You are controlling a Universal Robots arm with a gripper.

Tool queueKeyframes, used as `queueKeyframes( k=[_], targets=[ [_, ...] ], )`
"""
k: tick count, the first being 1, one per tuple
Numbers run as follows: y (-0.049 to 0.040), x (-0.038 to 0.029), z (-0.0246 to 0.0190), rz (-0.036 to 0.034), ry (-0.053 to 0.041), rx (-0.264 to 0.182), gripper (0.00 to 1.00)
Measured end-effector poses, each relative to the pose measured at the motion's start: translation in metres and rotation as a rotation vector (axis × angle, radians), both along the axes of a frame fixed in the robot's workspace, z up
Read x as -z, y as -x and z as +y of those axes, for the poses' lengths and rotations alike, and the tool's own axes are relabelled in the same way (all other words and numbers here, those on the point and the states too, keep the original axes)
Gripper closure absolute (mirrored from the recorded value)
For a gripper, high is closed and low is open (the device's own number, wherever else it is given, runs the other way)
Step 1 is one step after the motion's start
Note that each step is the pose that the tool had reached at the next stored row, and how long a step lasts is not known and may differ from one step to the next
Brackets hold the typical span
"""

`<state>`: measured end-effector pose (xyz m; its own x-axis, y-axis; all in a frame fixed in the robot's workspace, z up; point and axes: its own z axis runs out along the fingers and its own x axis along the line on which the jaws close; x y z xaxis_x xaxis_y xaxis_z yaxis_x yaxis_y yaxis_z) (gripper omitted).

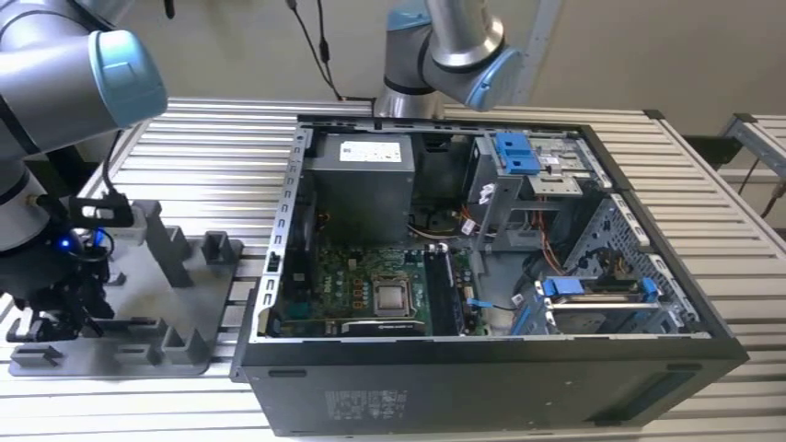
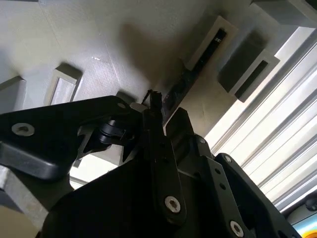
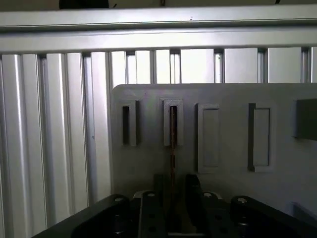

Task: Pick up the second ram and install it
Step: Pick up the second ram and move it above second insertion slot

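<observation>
The second ram (image 3: 172, 144) stands on its thin edge in a slot of the grey fixture tray (image 3: 223, 183); in the second wrist view the ram (image 2: 190, 74) is a dark strip running out of that slot. My gripper (image 3: 173, 201) sits low over the tray with one finger on each side of the board, and a small gap shows beside the board, so it is open. In the exterior view, my gripper (image 1: 62, 304) hangs over the near end of the tray (image 1: 184, 318), at the exterior view's left.
An open computer case (image 1: 491, 387) lies to the right of the tray, with the motherboard (image 1: 368, 285), power-supply box (image 1: 359, 184) and blue drive clips (image 1: 516, 152) inside. A second robot arm (image 1: 443, 46) stands behind the case. The slatted aluminium table (image 3: 54, 139) surrounds the tray.
</observation>
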<state>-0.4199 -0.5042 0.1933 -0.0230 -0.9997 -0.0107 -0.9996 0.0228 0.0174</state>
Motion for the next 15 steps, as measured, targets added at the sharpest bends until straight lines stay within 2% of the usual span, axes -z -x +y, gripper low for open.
queueKeyframes(
  k=[6,7,8,13,14,15],
  targets=[
    [0.0,0.0,0.0,-0.0002,0.0,-0.007,0.67],
    [0.0,0.0,0.0,-0.0003,-0.0001,-0.007,0.7],
    [0.0,0.0,0.0,-0.0003,0.0,-0.007,0.77],
    [0.0,0.0001,0.0,-0.0005,-0.0001,-0.007,0.79],
    [0.0,0.0001,0.0,-0.0006,0.0,-0.007,0.85],
    [0.0,0.0,0.0,-0.0005,0.0,-0.007,0.85]
  ],
)
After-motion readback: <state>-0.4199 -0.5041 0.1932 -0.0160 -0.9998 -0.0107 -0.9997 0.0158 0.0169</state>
